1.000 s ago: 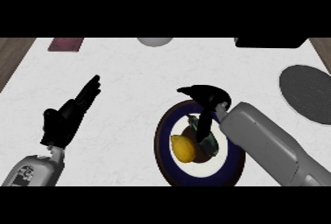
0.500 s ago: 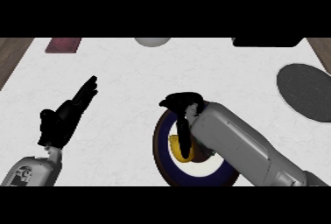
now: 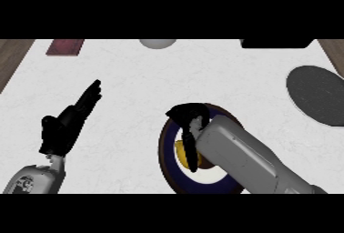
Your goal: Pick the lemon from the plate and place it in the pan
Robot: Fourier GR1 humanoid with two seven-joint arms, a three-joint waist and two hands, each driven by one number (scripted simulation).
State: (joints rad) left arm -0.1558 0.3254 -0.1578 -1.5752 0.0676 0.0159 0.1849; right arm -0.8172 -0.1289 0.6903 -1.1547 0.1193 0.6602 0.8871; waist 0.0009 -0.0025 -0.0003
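Right now I see my right hand [image 3: 190, 119] curled down over the lemon [image 3: 182, 154] on the plate [image 3: 168, 136], though I cannot tell if it holds it, and my left hand [image 3: 66, 125] rests open far off.

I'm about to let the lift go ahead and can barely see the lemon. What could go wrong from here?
1. The right hand and its forearm hide most of the lemon, so whether the fingers enclose it cannot be confirmed.
2. The lemon sits near the middle of the plate; a nudge might roll it toward the rim.
3. The pan lies far right, a long carry.

Bright, even light; faint shadows.
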